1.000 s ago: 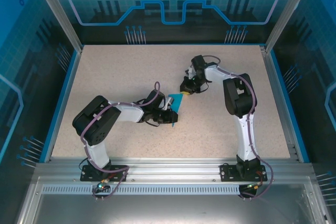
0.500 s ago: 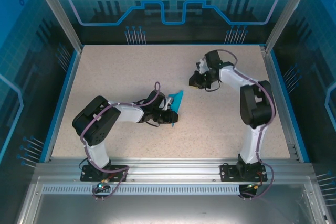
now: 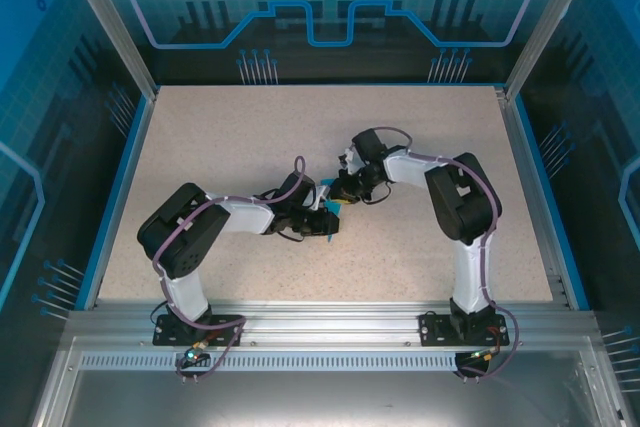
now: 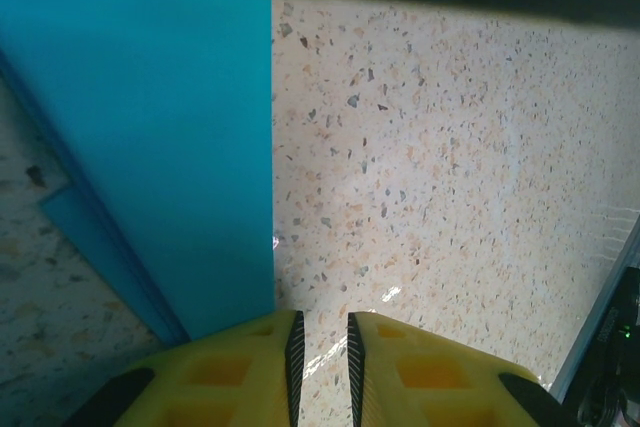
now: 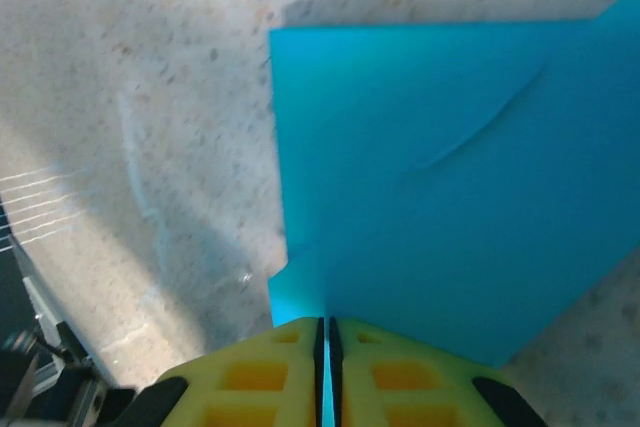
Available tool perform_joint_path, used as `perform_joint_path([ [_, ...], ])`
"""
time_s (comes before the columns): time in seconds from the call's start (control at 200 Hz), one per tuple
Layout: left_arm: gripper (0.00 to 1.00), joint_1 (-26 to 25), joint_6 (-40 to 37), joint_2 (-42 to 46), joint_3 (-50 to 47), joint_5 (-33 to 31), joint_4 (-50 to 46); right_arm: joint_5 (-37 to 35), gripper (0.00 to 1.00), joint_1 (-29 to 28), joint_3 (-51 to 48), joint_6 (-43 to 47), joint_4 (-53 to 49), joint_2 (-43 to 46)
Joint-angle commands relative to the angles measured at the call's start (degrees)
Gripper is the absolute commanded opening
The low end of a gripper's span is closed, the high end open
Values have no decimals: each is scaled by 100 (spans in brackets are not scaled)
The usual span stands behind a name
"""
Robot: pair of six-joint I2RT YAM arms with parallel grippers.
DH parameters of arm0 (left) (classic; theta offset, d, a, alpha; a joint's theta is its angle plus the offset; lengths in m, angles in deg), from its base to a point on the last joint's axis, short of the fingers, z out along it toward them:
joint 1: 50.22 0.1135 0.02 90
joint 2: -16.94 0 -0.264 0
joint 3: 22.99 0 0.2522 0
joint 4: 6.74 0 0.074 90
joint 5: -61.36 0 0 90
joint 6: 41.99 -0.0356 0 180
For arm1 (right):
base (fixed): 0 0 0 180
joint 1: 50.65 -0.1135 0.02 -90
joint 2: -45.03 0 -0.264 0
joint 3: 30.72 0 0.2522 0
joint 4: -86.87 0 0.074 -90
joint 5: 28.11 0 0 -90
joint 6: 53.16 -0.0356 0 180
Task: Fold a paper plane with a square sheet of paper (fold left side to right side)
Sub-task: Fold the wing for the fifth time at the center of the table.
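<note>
Top external view: right hand, withdrawn a moment ago, is back just beside left hand, its nearly shut jaws over the paper. The paper lies against the left hand, whose jaws stand a slit apart and grip nothing. Folding can likely resume.

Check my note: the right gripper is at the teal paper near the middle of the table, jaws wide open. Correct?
No, not wide open. The right wrist view shows the right gripper nearly shut over the teal paper, a sliver showing between its jaws. The rest holds: it is near the middle of the table.
</note>
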Motion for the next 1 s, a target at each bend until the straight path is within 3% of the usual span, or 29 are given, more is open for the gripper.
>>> perform_joint_path([
  [0.0, 23, -143, -85, -43, -253, -121, -862, -304, 13, -15, 376, -29, -334, -302],
  [0.765, 24, -580, -282, 842, -958, 134, -1221, -596, 13, 29, 754, 25, -859, -760],
  [0.99, 26, -425, -454, 1696, -322, 10, -1655, -525, 13, 29, 696, 16, -797, -707],
])
